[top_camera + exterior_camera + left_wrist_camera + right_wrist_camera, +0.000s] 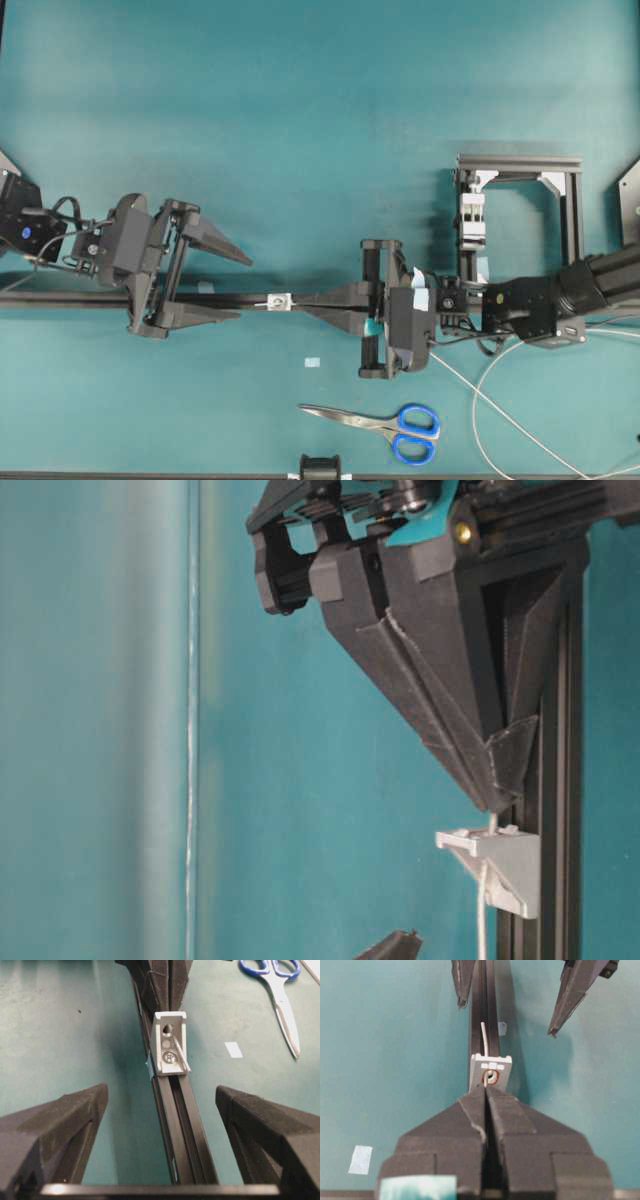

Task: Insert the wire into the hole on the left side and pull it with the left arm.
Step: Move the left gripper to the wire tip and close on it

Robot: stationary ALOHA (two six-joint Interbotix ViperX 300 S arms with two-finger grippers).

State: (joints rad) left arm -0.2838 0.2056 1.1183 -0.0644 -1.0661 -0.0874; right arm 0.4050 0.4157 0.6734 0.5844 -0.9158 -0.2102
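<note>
The small white-silver block sits on a black rail. Its hole has the wire threaded through it, and the stiff tip sticks out on the left arm's side. My right gripper is shut on the wire with its fingertips right against the block. The left gripper stands open astride the rail, a short way left of the block. Its fingers touch neither block nor wire. The rest of the wire trails off in loose loops at the lower right.
Blue-handled scissors lie near the front edge. A tall white clip in a black frame stands behind the right arm. A small piece of pale tape lies in front of the rail.
</note>
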